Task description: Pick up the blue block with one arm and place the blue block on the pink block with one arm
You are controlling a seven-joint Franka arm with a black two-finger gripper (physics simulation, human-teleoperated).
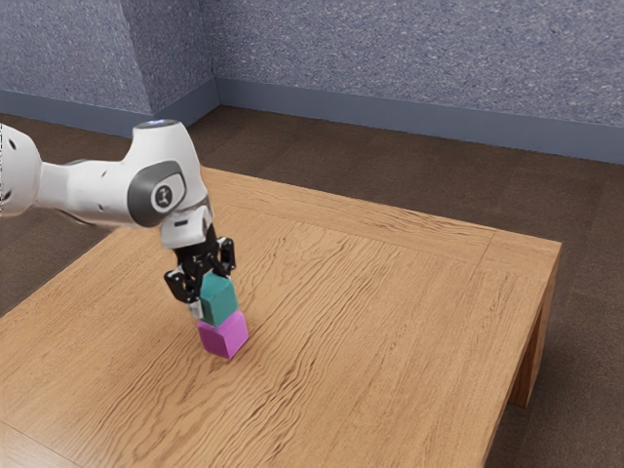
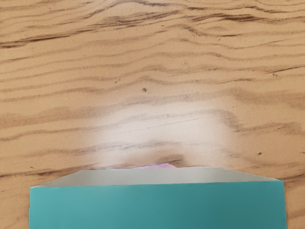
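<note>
Blue block [image 2: 157,207], under the tool [image 1: 207,285], is held just above the pink block [image 1: 223,337] on the table [image 1: 390,322]. Tool's grip: closed on the blue block. Step: placement. The next move likely calls for lowering the blue block onto the pink one, then release.

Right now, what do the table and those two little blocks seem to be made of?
Table: wood, likely varnished, going by the wavy grain and soft sheen. Blue block, looking teal: plain matte faces, perhaps plastic or painted wood. Pink block beneath it: the same flat, even colour, so probably the same stuff. All guesses from a render.
</note>
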